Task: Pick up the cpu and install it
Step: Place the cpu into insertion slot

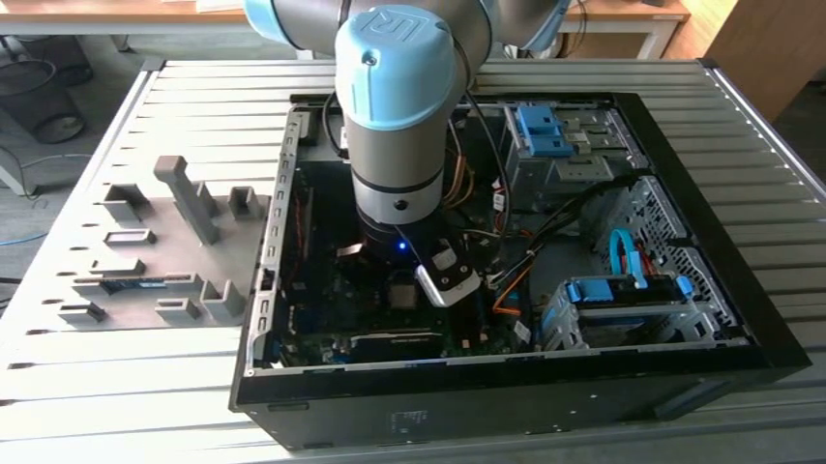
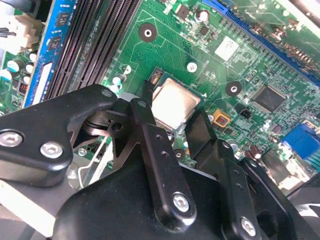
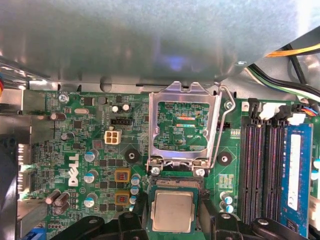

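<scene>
I'm holding my gripper [image 2: 171, 115] down around the cpu [image 3: 172, 211], which is lying flat on the motherboard [image 3: 75, 150] just beside the flipped-open retention frame [image 3: 182, 125]. Honestly can't tell if I'm clamping it or not.

Setting: robotics lab or assembly workshop. Evidence: a slatted metal worktop [image 1: 761, 203] carried an open computer case [image 1: 516, 411] and grey fixture blocks [image 1: 181, 242]; an industrial robot arm [image 1: 394, 126] stood over the case; wooden desks [image 1: 606, 12] lined the back; loose cables [image 1: 29, 145] lay on the floor.
</scene>
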`<state>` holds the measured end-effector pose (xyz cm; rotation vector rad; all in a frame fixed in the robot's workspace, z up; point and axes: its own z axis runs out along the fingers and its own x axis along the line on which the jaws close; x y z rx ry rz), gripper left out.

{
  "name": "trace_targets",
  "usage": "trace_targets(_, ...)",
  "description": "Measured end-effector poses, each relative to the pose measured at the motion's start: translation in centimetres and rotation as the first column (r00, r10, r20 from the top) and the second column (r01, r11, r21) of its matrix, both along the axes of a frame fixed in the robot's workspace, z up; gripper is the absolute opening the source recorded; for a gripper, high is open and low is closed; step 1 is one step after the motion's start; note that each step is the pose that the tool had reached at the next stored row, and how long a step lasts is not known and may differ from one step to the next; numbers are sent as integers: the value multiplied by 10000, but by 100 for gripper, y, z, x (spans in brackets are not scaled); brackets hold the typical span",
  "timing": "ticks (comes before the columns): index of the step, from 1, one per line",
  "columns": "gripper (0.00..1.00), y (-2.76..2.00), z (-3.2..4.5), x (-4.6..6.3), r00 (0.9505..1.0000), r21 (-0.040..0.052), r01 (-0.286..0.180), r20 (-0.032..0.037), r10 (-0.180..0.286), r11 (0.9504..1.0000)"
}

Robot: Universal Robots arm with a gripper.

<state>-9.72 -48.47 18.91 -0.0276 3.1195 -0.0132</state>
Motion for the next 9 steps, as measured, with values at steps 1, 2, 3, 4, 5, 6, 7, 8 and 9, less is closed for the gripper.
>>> trace_targets(1, 53, 0, 6, 0, 10000, 3, 1, 0, -1, 10000)
trace_targets(2, 53, 1, 12, 0, 10000, 5, 1, 1, -1, 10000)
trace_targets(3, 53, 1, 15, 2, 10000, 4, 3, -1, -3, 10000)
trace_targets(4, 53, 0, 17, 6, 10000, 1, 1, -6, -1, 10000)
trace_targets(5, 53, 0, 17, 6, 10000, 0, 0, -7, 0, 10000)
trace_targets(6, 53, 0, 17, 7, 10000, 0, 0, -7, 0, 10000)
trace_targets(7, 53, 0, 17, 7, 10000, 0, -1, -8, 1, 10000)
trace_targets(8, 53, 0, 17, 7, 10000, -1, -1, -8, 1, 10000)
trace_targets(9, 53, 0, 17, 7, 10000, 0, -1, -7, 1, 10000)
